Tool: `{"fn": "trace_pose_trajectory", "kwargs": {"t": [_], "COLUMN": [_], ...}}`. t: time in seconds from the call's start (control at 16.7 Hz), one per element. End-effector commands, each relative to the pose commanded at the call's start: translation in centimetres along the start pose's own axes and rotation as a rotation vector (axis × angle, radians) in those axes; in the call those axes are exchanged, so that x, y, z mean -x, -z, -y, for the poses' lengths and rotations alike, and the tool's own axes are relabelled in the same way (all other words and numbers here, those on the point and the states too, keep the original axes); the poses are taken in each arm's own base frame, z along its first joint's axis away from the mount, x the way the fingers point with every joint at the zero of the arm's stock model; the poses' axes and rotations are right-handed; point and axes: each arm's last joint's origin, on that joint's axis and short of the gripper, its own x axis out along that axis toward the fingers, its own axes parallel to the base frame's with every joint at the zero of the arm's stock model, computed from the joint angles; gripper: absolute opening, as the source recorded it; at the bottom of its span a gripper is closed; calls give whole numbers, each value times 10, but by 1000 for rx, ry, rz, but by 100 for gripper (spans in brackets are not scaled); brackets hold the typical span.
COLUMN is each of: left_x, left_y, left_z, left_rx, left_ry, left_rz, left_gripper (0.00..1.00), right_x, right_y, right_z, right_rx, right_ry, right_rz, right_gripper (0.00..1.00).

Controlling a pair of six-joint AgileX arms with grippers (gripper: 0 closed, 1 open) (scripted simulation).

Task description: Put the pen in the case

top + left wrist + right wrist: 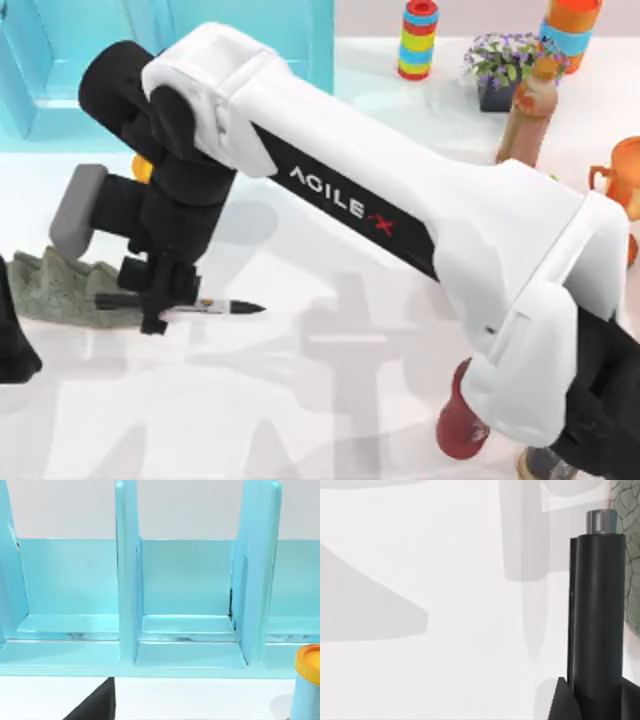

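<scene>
The slim black-and-white pen (205, 307) lies level at the worktop's (330, 400) left, grasped at its capped end by the right gripper (160, 298). Grasp step is in hand. Next move: carry it to the small yellow-topped blue case behind. The left arm sits parked at left.

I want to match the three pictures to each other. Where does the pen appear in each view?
Top view: the pen lies level at lower left, tip toward the table's right, held by the right gripper beside a green scaly toy.
Left wrist view: the pen is not in it; it faces the turquoise shelf.
Right wrist view: the pen's black cap end stands at the right edge.
Shared landmark: the green scaly toy, next to the pen in both views.
</scene>
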Motion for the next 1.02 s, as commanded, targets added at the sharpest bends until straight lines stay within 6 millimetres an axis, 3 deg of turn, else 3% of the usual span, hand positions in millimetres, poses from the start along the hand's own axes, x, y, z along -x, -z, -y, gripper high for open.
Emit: {"fn": "trace_pose_trajectory", "kwargs": {"t": [0.24,0.66,0.84,1.02], "left_x": [0,0,0,0], "left_y": [0,0,0,0], "left_z": [0,0,0,0], "left_rx": [0,0,0,0], "left_ry": [0,0,0,0], "left_rz": [0,0,0,0], "left_gripper": [100,100,100,100], "right_x": [18,23,39,73], "right_y": [-5,-3,11,44], "right_z": [-12,-8,17,60], "right_rx": [17,4,-102,-311], "right_ry": [3,11,55,144], "right_rz": [-1,5,26,79], "right_gripper": [0,0,0,0]}}
